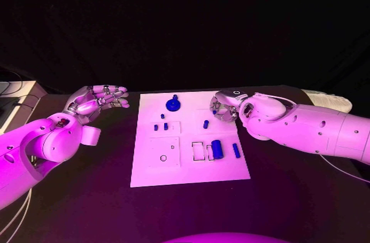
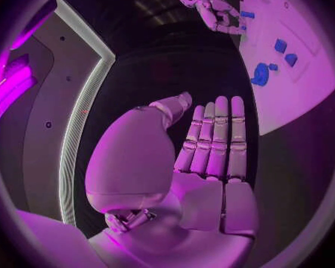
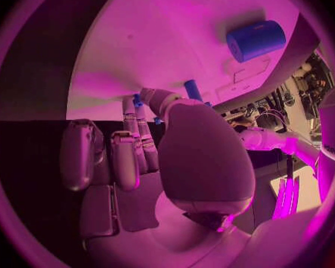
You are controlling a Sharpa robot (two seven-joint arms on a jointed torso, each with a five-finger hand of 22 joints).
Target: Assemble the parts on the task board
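The white task board (image 1: 189, 165) lies in the middle of the black table. On it are a round blue knob (image 1: 174, 104), several small blue pegs (image 1: 160, 127), a thick blue cylinder (image 1: 216, 149) and a thin blue bar (image 1: 236, 150). My right hand (image 1: 226, 107) hangs low over the board's far right part. There its thumb and fingertips (image 3: 135, 108) pinch a small blue peg (image 3: 137, 100), with the other fingers curled in. Another blue peg (image 3: 191, 90) stands just beyond the thumb. My left hand (image 1: 100, 99) floats left of the board, fingers (image 2: 214, 134) stretched out, holding nothing.
Empty outlined slots (image 1: 199, 150) mark the board beside the thick cylinder (image 3: 256, 40). A pale box (image 1: 15, 101) stands at the table's far left edge. Bare black table (image 1: 300, 179) stretches on both sides of the board.
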